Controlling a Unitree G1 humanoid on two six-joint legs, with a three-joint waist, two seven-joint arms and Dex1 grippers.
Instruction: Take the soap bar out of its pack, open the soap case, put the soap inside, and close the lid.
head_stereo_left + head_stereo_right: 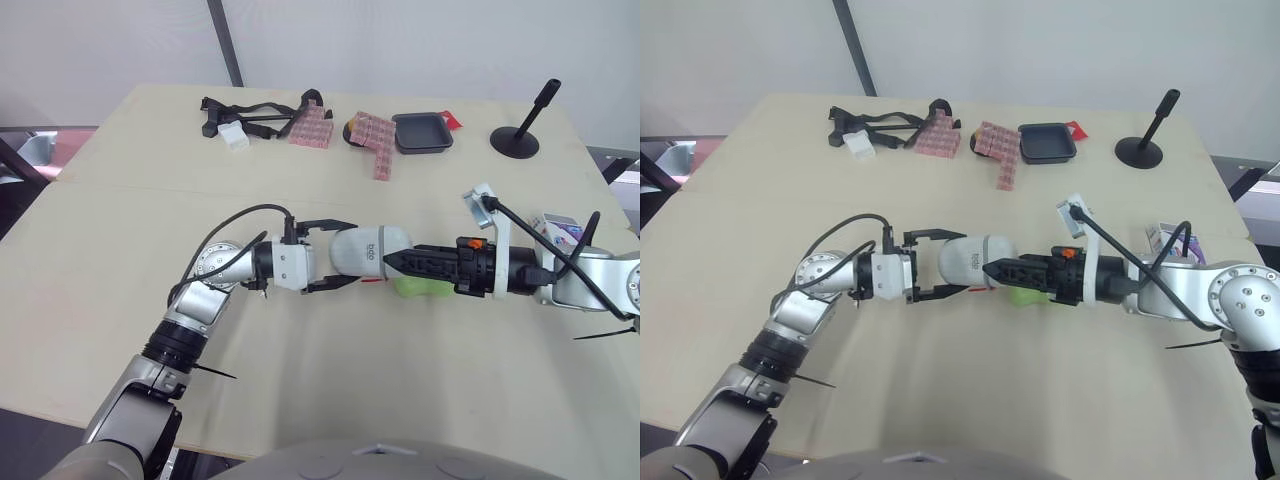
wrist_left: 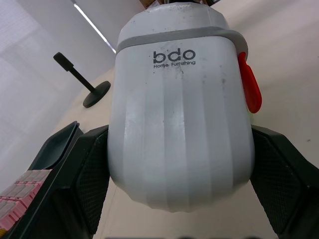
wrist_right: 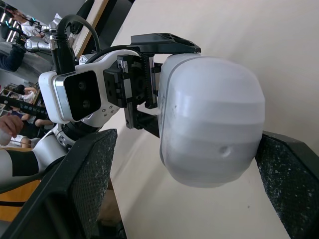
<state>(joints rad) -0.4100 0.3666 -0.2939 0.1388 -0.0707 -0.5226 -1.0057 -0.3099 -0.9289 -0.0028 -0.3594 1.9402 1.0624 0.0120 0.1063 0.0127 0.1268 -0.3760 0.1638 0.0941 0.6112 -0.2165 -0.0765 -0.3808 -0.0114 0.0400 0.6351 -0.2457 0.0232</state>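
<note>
The white ribbed soap case point(image 1: 370, 250) hangs lying sideways over the middle of the table, lid shut, a red tab point(image 2: 248, 89) on its side. My left gripper point(image 1: 348, 253) is shut on one end of it, both pads point(image 2: 92, 174) pressed against its sides. From the opposite end my right gripper point(image 1: 392, 263) straddles the case, open, with a gap beside one finger point(image 3: 84, 184). A green soap bar point(image 1: 420, 288) lies on the table just under the right gripper. The white and purple soap pack point(image 1: 560, 228) lies by my right forearm.
Along the far edge of the table sit black straps point(image 1: 245, 112), a small white box point(image 1: 234, 137), stacks of pink blocks point(image 1: 312, 125), a black tray point(image 1: 422, 131) and a black stand point(image 1: 517, 135). The table point(image 1: 130, 240) has free room to my left.
</note>
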